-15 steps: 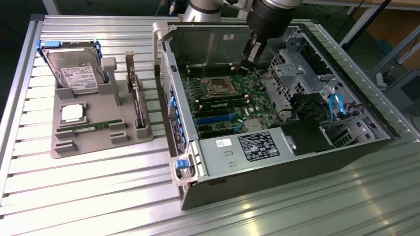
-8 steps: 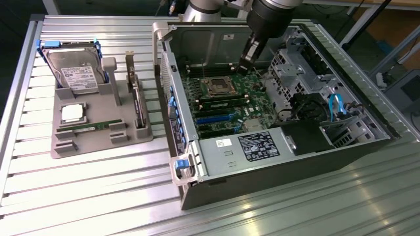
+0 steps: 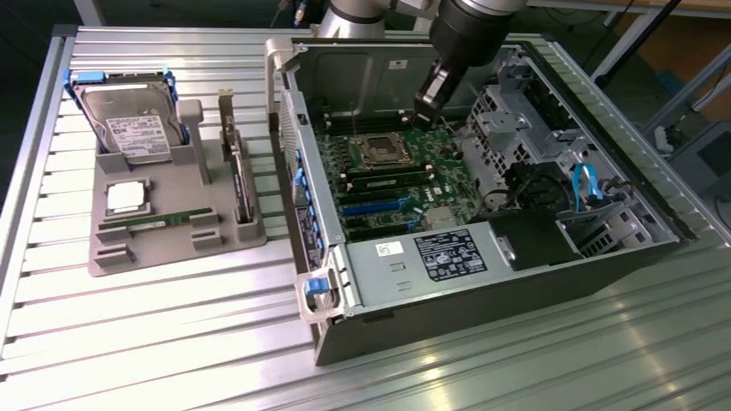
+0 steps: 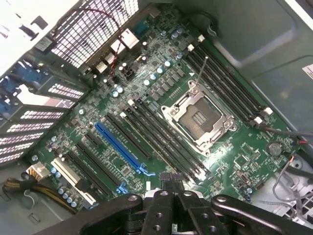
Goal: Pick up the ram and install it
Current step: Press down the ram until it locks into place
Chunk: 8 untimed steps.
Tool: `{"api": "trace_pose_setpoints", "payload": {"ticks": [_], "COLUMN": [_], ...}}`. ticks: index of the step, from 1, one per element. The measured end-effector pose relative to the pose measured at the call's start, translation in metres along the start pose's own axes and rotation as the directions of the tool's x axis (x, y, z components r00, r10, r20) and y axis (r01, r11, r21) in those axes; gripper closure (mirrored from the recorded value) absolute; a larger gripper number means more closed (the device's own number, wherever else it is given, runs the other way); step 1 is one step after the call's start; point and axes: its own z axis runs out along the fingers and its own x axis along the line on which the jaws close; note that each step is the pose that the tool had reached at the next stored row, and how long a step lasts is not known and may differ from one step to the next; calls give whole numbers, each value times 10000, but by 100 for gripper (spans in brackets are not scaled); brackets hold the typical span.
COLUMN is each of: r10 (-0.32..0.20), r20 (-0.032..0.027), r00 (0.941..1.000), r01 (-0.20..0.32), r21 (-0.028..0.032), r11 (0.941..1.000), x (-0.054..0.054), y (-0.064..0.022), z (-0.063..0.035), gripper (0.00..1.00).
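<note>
Labels on the hard drive (image 3: 135, 128) and power supply (image 3: 451, 253) are unreadable.

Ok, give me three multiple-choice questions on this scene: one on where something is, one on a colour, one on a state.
1. Where does the long thin green ram stick lie?
A. in the grey plastic tray
B. on the table slats
C. on the hard drive

2. What colour is the long expansion slot between black ones on the green motherboard?
A. blue
B. red
C. yellow

3. How is the black computer case?
A. closed
B. open at the side
C. upside down

Answers: 1 A, it rests in a tray groove. 2 A, it is plainly blue. 3 B, the motherboard lies exposed under the gripper.
</note>
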Motion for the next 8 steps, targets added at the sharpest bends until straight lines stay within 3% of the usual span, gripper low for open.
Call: {"api": "trace_pose_setpoints", "payload": {"ticks": [8], "r10": [999], "r20": [37], "r00": [9950], "r01": [-999], "r21": [7], "r11": [9950], "x": [0], "y": [0], "z": [1], "gripper": [90]}}
